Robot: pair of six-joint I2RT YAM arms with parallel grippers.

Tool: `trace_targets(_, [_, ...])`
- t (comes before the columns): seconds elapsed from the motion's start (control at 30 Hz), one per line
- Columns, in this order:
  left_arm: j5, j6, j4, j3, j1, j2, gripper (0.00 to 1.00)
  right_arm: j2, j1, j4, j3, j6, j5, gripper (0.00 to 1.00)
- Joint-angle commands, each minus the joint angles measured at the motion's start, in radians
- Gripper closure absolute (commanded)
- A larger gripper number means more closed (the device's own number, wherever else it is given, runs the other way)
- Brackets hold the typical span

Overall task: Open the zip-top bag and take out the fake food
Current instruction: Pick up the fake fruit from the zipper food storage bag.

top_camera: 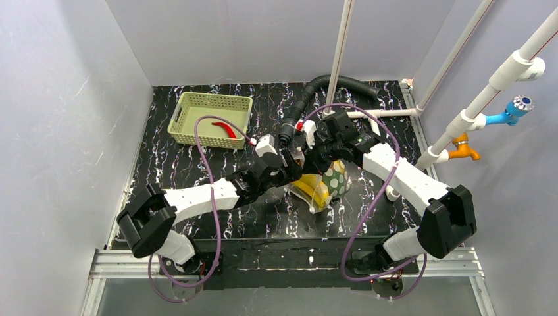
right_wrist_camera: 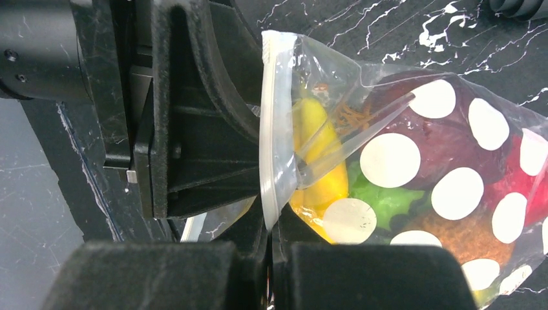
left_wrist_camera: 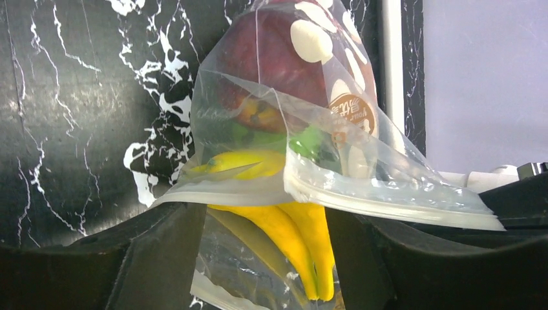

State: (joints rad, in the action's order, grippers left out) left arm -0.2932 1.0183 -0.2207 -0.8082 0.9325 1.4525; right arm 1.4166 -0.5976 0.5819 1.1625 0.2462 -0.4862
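We're at mid-table, where both arms crowd in over the zip-top bag (top_camera: 327, 181), which sits just right of centre on the black marbled table (top_camera: 164, 164). The right gripper (right_wrist_camera: 270, 248) is clamped tight on the bag's white zip strip (right_wrist_camera: 268, 129), and the strip runs straight up from between its closed fingers.

The left gripper (left_wrist_camera: 265, 223) has its jaws spread wide. The yellow bananas (left_wrist_camera: 294, 245) poke out of the bag's parted mouth and down between those two black fingers, and the near lip of the bag drapes across both of them. We can make out no pinch on the bananas.

Packed behind the bananas, inside the spotted plastic, we have a dark red-purple piece (left_wrist_camera: 271, 51), an orange one (left_wrist_camera: 258, 113), a green one (right_wrist_camera: 381, 200) and a brown one (right_wrist_camera: 455, 236). From the right wrist camera, the left gripper's black body fills the space right at the bag's mouth.

At far left, well apart from the action, the pale green basket (top_camera: 179, 118) holds a red chili (top_camera: 225, 127). A black ribbed hose (top_camera: 329, 82) curls just behind the grippers, and purple cables (top_camera: 205, 164) loop over both arms. White pipes (top_camera: 342, 46), a blue valve (top_camera: 516, 108) and an orange tap (top_camera: 466, 148) stand along the right side.
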Motion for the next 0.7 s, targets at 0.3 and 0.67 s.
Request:
trace_targets(0.3, [0.02,-0.289,-0.204,0.051,-0.032,0.017,0.32,-0.018,-0.002,-0.016,0.006,0.008,-0.038,0.99])
trace_targets(0.67, [-0.087,-0.011,-0.068,-0.033,-0.032,0.116,0.55,-0.016,-0.002,-0.01,0.011,0.008,-0.047,0.99])
